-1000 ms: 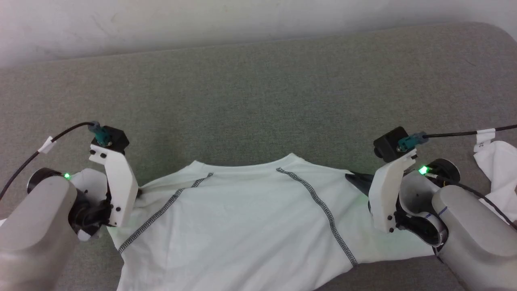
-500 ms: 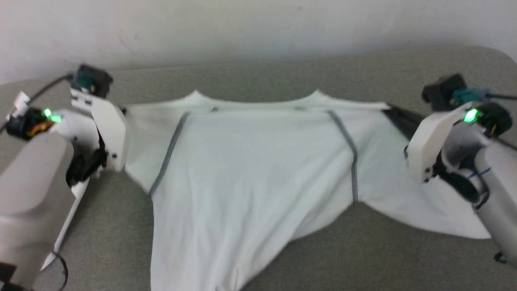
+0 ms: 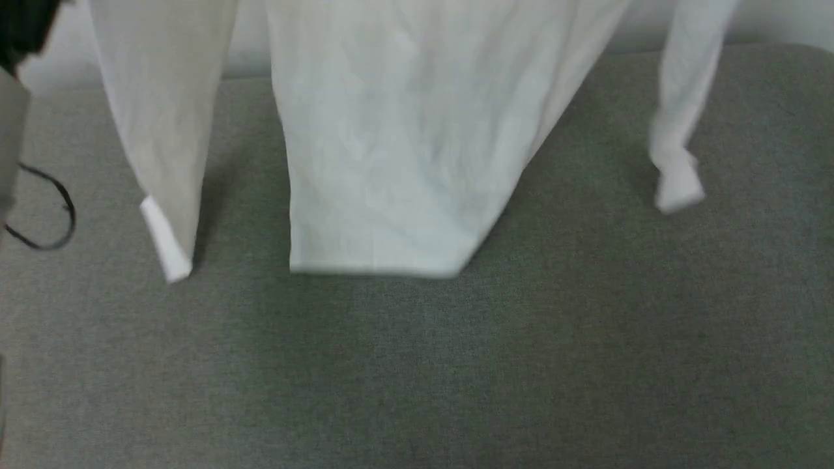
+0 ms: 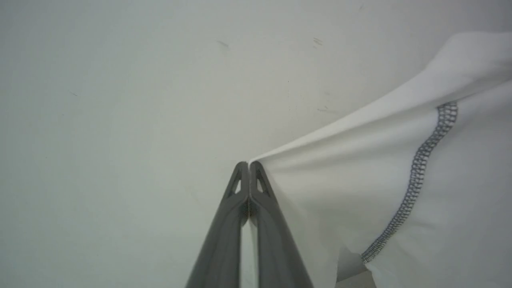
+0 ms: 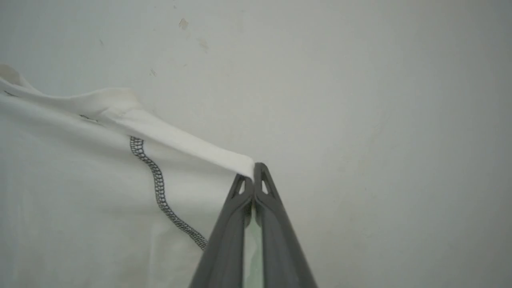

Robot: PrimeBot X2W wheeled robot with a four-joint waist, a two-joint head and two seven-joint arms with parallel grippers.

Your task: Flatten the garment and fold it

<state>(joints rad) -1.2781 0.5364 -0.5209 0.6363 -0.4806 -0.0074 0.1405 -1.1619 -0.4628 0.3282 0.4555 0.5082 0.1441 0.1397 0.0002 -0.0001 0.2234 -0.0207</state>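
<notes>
Head view: the garment hangs over the grey pad, hem and sleeves dangling. Left wrist: my left gripper is pinched on a shoulder edge. Right wrist: right gripper same, other shoulder. I'd say flattening's underway, no fold yet.

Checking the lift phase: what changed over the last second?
The left claw closed on a shoulder edge of the thin white long-sleeved shirt; both claws lifted it from the grey fabric surface, so it now hangs. The right claw stayed shut on the other shoulder; the surface is unchanged.
</notes>
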